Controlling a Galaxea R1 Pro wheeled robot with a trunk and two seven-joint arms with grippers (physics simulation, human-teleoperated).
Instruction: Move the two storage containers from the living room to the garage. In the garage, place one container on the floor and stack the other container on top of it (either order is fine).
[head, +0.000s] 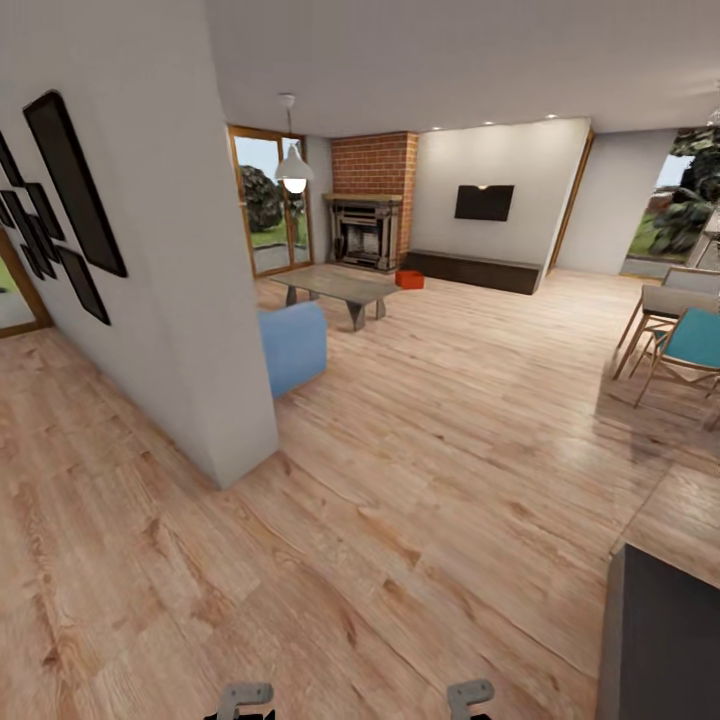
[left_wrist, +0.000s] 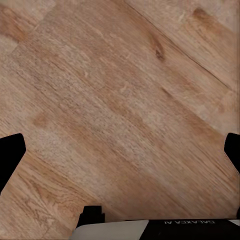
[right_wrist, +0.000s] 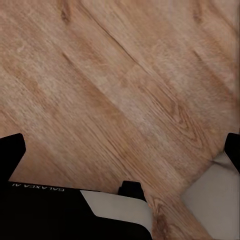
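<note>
With both spread, empty grippers, left (left_wrist: 120, 150) and right (right_wrist: 120, 150), the robot risks clipping the grey wooden coffee table (head: 338, 284) en route to the orange-red plastic bin (head: 409, 279) just beyond it.

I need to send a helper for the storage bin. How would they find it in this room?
Look to the far end of the room, at the red brick fireplace. To its right, on the wood floor by the near end of the long dark cabinet, sits the storage container. It is the only bright orange-red thing there.

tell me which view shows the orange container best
The head view: the orange container sits far off on the wood floor, between the brick fireplace and the low dark cabinet. Both wrist views look down at wood planks instead.
</note>
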